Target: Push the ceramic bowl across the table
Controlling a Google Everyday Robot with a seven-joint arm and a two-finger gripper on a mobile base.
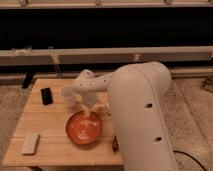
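Observation:
The ceramic bowl [84, 128] is orange-red, wide and shallow, and sits on the light wooden table [47, 125] near the front middle. My gripper [95, 108] hangs at the end of the white arm [140, 110], just over the bowl's far rim on its right side. I cannot tell whether it touches the rim. The big arm body hides the table's right part.
A small white cup [68, 95] stands just behind the bowl, left of the gripper. A black phone-like object [46, 95] lies at the back left. A pale flat block [31, 143] lies at the front left corner. A long bench runs behind the table.

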